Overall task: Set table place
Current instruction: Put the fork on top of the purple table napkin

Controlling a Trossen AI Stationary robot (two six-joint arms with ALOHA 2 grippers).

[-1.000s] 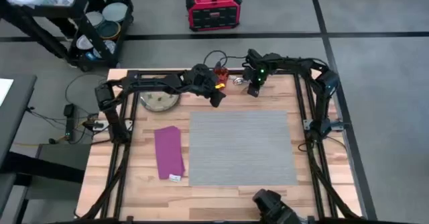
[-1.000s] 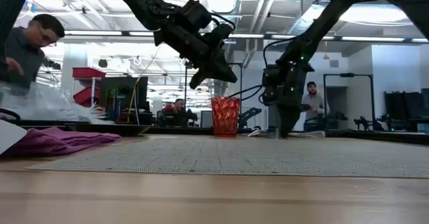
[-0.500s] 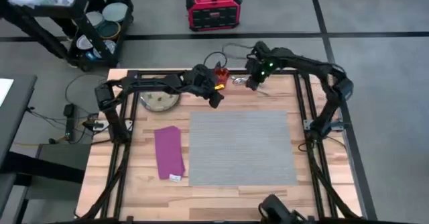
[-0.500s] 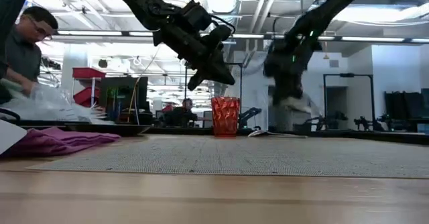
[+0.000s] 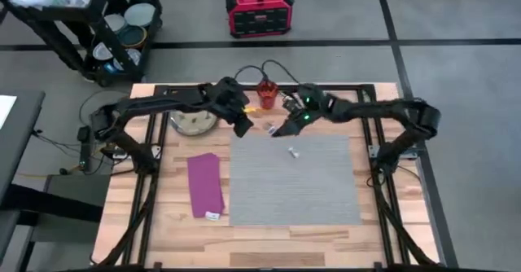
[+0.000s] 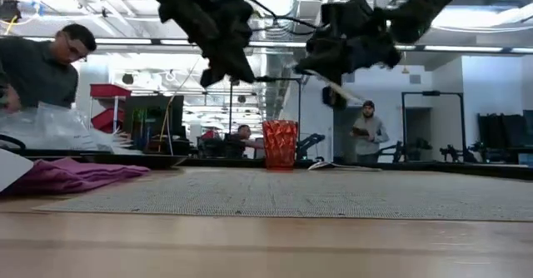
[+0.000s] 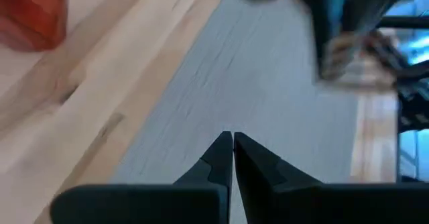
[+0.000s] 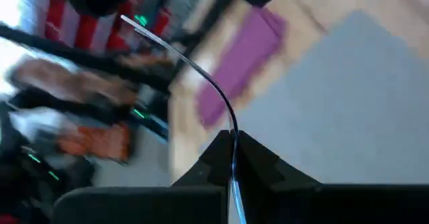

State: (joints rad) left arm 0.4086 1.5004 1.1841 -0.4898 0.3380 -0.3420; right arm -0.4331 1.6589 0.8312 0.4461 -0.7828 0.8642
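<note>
the table (image 5: pixel 163 223), a light wooden top inside a black rail frame, is seen filling the centre of the high view. the grey woven mat (image 5: pixel 295 181) is laid across the middle and lower right of the tabletop. the magenta napkin (image 5: pixel 205 185) is placed flat just left of the mat, apart from it, and appears at the left edge of the low view (image 6: pixel 71 176). the speckled plate (image 5: pixel 190 122) is seen at the upper left of the table, partly covered by the left arm. the orange-red cup (image 5: pixel 266 92) is stood upright near the top edge of the table, above the mat, and is shown at centre in the low view (image 6: pixel 280 144).

the left gripper (image 5: pixel 242 128) is held above the mat's upper left corner; its fingers (image 7: pixel 218 158) are pressed together with nothing between them. the right gripper (image 5: pixel 281 132) is held above the upper edge of the mat, just right of the left gripper, and is clamped on a thin steel utensil (image 8: pixel 194 70); which piece of cutlery it is cannot be told. the small bright object (image 5: pixel 292 151) seen by the right gripper is the end of this utensil, in the air above the mat.
</note>
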